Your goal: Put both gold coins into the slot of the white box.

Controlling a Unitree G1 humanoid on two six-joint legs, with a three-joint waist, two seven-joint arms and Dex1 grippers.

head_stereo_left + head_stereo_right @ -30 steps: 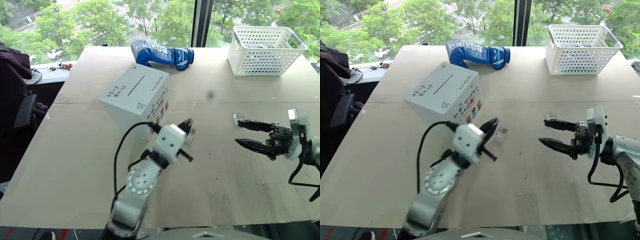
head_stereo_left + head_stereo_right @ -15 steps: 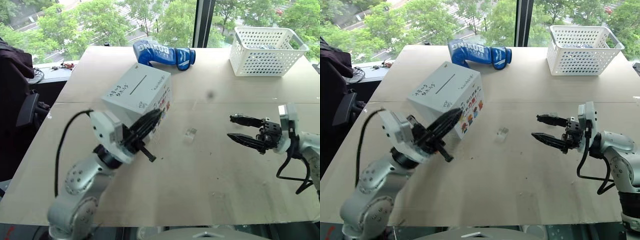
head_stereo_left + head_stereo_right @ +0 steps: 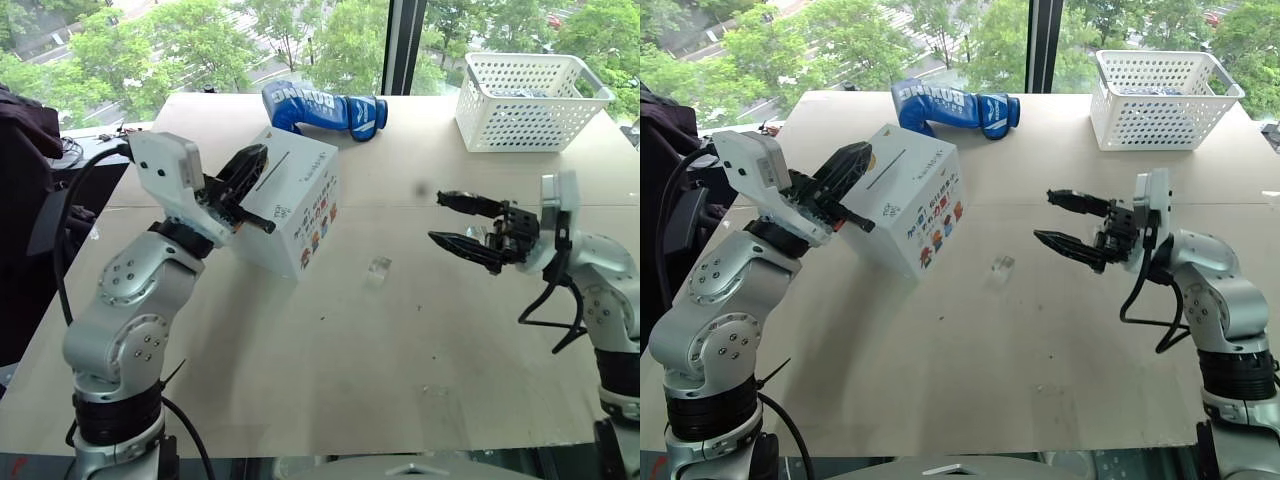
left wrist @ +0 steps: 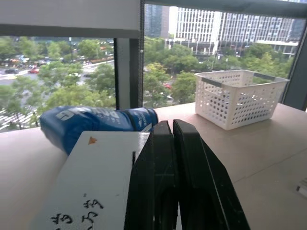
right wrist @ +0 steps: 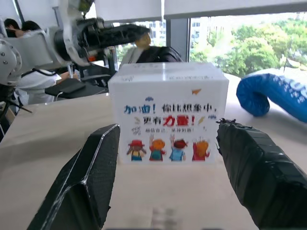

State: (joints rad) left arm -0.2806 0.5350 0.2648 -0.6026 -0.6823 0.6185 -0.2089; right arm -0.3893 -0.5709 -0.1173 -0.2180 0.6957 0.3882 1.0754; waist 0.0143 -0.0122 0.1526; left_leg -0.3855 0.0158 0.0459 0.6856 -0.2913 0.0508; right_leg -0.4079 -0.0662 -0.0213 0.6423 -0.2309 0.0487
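Facing the right claw's open fingers, the white cardboard cube (image 5: 168,115) bears printed Chinese, "加油!" in blue and "力量!" in red, above four cartoon children. Black handwriting on its top, by the left claw, is illegible. The blue padded glove (image 3: 325,108) shows unclear white lettering.

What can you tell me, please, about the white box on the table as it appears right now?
The white box is a cardboard-looking cube resting on the table, turned corner-on to the robot. Its top bears a thin dark slot and black handwriting; one side shows red and blue lettering above small cartoon figures. The shut left gripper hovers over its top edge.
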